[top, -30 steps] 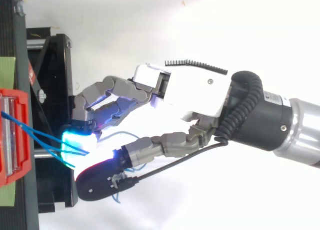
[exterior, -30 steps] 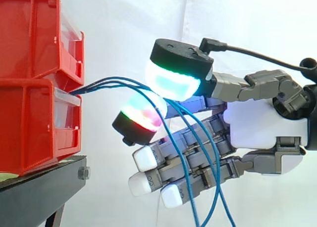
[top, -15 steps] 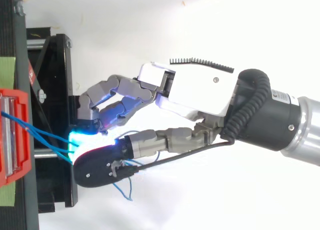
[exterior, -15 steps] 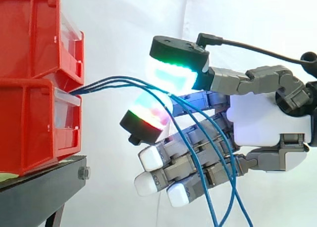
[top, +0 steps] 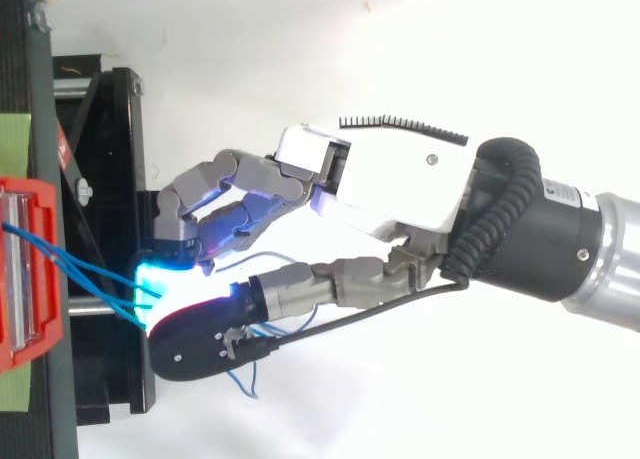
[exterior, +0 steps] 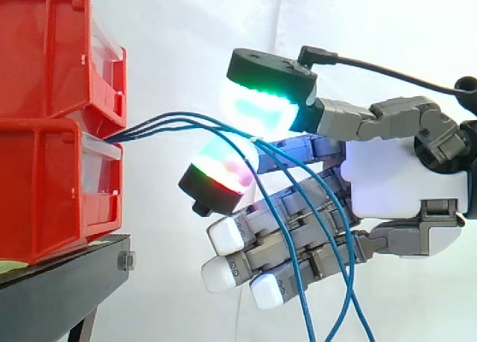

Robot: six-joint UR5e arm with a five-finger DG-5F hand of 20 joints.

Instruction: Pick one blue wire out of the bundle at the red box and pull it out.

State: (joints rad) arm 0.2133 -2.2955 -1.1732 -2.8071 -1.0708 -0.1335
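Three thin blue wires (exterior: 171, 123) leave the front of the lower red box (exterior: 52, 185) as a bundle and arch to the right, then hang down past the hand. The hand (exterior: 402, 185) comes in from the right with curled fingers. Its thumb pad (exterior: 262, 107) glows green and cyan above the wires, and a fingertip pad (exterior: 220, 174) glows red and green just below them. The wires run through the narrow gap between these two pads, pinched there. In the top view the hand (top: 380, 184) reaches left, and the wires (top: 90, 274) run from the red box (top: 30, 269) to the glowing pads.
A second red box (exterior: 52, 51) is stacked on the lower one. Both stand on a black stand (exterior: 59, 282) at the left. A white curtain (exterior: 223, 21) hangs behind, with free room to the right of the boxes.
The hand has shifted slightly right and up. The thumb has closed in over the wires, and the hanging wire ends have swung to the right.
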